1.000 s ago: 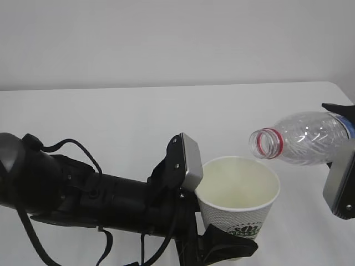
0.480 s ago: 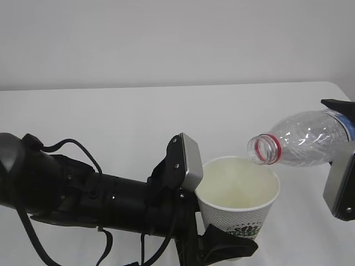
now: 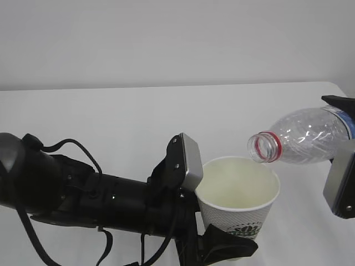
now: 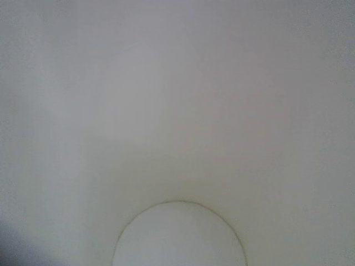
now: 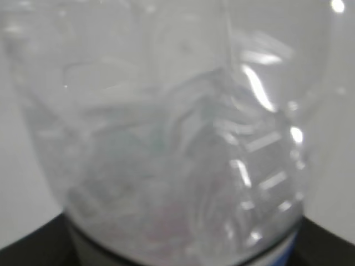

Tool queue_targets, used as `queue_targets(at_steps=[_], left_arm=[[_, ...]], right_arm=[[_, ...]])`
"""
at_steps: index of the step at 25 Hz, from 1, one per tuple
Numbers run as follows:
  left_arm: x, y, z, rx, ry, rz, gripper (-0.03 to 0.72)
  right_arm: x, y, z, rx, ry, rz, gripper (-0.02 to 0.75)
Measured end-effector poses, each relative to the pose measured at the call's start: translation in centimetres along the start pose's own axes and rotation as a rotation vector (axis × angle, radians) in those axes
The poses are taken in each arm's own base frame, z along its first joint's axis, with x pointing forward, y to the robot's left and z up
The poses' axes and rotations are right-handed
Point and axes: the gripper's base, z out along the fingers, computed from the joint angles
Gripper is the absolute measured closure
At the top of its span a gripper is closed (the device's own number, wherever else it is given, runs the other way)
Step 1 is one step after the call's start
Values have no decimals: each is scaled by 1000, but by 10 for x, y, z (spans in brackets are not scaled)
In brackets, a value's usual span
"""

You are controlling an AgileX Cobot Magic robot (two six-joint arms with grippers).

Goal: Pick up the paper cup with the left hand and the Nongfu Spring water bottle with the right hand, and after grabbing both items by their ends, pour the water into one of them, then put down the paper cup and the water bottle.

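Now left pincer (image 3: 222, 244) around upright paper cup (image 3: 239, 202); right pincer (image 3: 346, 152) around tilted water bottle (image 3: 305, 137).

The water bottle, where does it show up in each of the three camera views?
Exterior view: water bottle at the right edge, tipped, mouth over the paper cup.
Left wrist view: not in it.
Right wrist view: fills the picture, seen close up through its clear ribbed wall.
Shared landmark: the bottle's ribbed clear body.

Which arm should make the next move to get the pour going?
Likely the right. It holds the water bottle tilted, open mouth just above the paper cup rim. The left hand only needs to keep the cup upright. No stream shows.
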Motion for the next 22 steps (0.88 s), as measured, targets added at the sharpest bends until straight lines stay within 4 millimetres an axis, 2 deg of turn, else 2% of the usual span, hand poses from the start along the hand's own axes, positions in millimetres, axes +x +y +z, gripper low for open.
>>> queue_targets(at_steps=[22], left_arm=[[0,0,0,0,0,0,185]], right_arm=[[0,-3,0,31,-4,-46,272]])
